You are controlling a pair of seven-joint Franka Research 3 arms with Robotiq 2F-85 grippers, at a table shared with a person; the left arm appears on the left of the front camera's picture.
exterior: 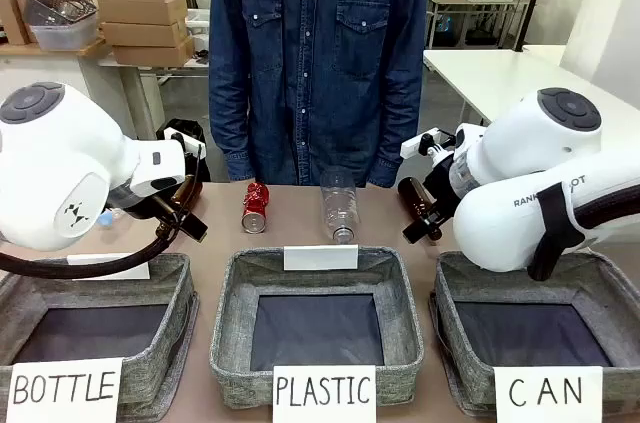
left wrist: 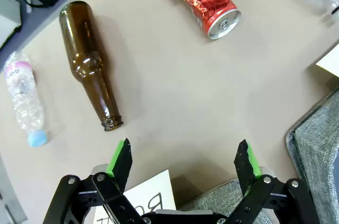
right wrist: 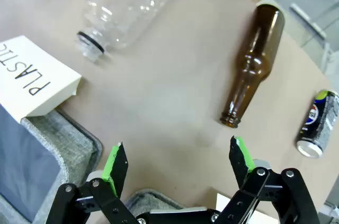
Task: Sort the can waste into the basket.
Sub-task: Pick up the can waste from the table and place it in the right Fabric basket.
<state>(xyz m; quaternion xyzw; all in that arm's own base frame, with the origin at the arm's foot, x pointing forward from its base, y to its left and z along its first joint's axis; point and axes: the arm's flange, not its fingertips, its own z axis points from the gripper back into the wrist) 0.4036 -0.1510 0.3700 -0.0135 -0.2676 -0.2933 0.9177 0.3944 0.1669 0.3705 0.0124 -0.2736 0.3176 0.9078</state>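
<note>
Red metal marked the nearer piece of waste: the red can (left wrist: 204, 2) lay on its side, crumpled at its far end, well ahead and a little to the right of the left claw (left wrist: 184, 150). That claw hung with its jaws wide apart and nothing between them. Bare table (left wrist: 175, 91) ran from the claw up to the can. A brown bottle (left wrist: 90, 65) lay to the left, its mouth just ahead of the left fingertip, and a small clear bottle (left wrist: 24, 99) lay beyond it near the table's edge. A grey basket wall closed in the lower right of the left wrist view.

From the front, the red can (exterior: 255, 208) lay before the person, with a big clear bottle (exterior: 338, 205) near it on the right.

The right claw (right wrist: 177, 147) also stood wide open and empty over bare table. A second brown bottle (right wrist: 254, 65) pointed its mouth at the right fingertip. The black can (right wrist: 318, 123) lay past that bottle, near the table's edge. The PLASTIC sign (right wrist: 32, 75) stood on the other side.

The CAN basket (exterior: 600, 283) sat at the near right, partly under the right arm, well apart from the red can.
</note>
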